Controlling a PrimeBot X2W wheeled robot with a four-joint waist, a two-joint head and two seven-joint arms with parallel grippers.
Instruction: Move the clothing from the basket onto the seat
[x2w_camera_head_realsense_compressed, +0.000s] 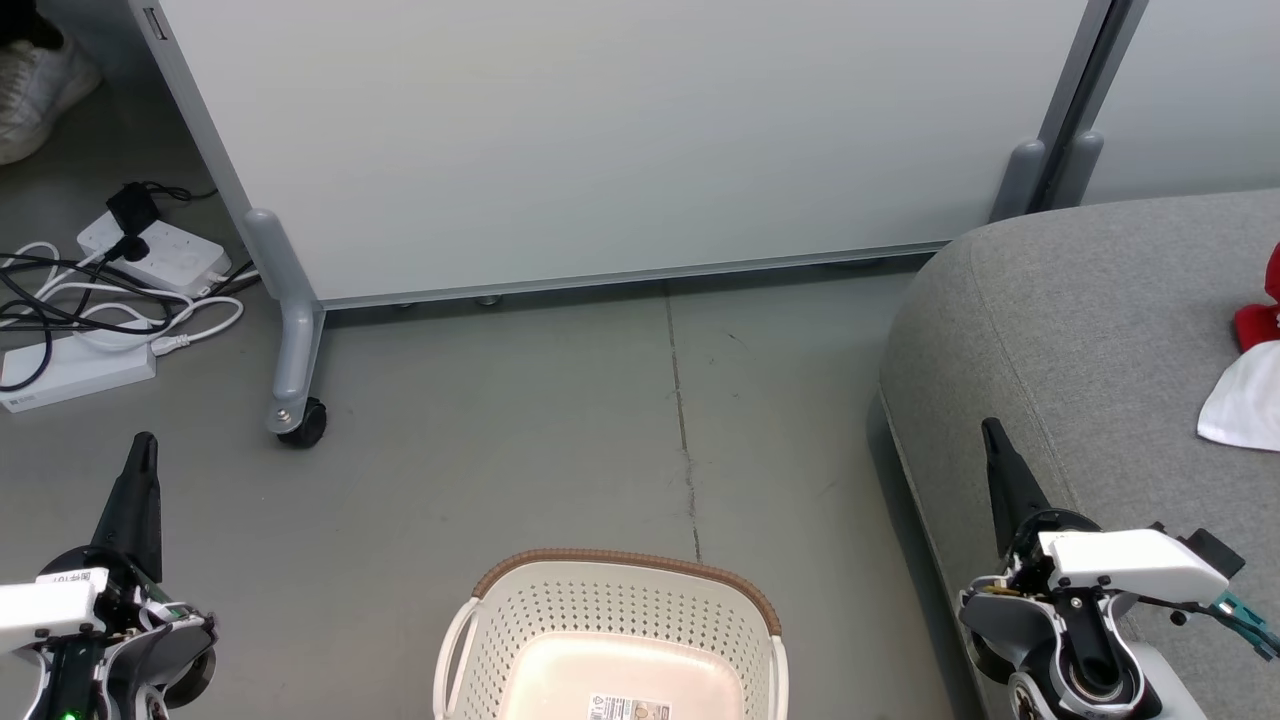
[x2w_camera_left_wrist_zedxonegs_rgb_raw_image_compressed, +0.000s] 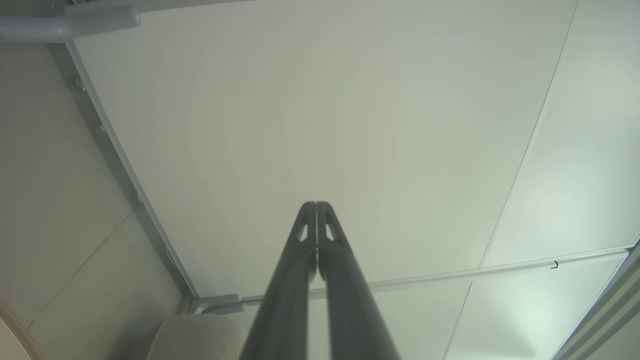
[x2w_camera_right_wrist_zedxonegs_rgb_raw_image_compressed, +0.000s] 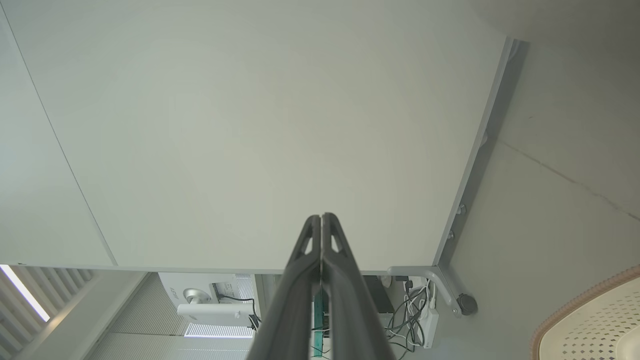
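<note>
The basket (x2w_camera_head_realsense_compressed: 620, 562) sits on the near floor (x2w_camera_head_realsense_compressed: 520, 440), clothing (x2w_camera_head_realsense_compressed: 1250, 385) lies on the seat (x2w_camera_head_realsense_compressed: 1080, 330) at right; our left gripper (x2w_camera_head_realsense_compressed: 145, 440) and right gripper (x2w_camera_head_realsense_compressed: 991, 428) are pinched together, gripping nothing.

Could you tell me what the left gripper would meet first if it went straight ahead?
Probably the pale partition panel; the left gripper, shut, aims at it with nothing visible between, though depth is unclear.

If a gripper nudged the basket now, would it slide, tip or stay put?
The basket is probably light: it is perforated plastic, and nothing is visible inside. On the smooth floor it would likely slide rather than tip, given its wide base. Its walls look stiff.
</note>
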